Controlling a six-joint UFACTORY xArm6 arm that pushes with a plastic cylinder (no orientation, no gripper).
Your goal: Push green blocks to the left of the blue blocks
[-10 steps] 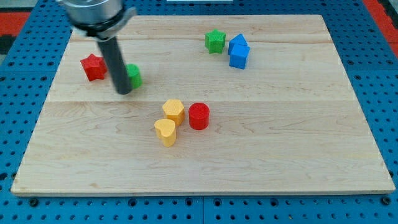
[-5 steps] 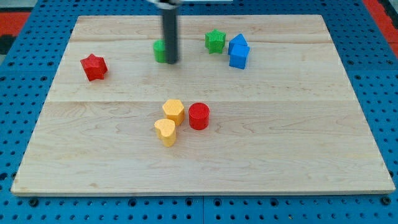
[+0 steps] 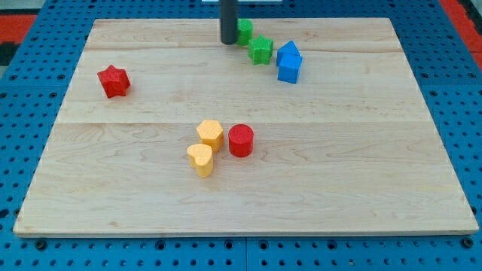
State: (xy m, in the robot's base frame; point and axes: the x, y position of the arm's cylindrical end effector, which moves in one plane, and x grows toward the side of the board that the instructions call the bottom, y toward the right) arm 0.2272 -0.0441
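My tip (image 3: 227, 41) is near the view's top, touching the left side of a green block (image 3: 244, 31) whose shape is partly hidden by the rod. A green star block (image 3: 260, 50) lies just below and to the right of it. Two blue blocks (image 3: 288, 62) sit touching each other right of the green star, the upper one pointed, the lower one a cube.
A red star block (image 3: 114, 80) lies at the view's left. A yellow hexagon block (image 3: 210, 134), a yellow heart block (image 3: 200, 159) and a red cylinder (image 3: 241, 140) cluster at the board's middle. The wooden board (image 3: 361, 165) rests on a blue pegboard.
My tip has moved from the view's left toward the top right, pushing the green block with it from beside the red star to just above the green star.
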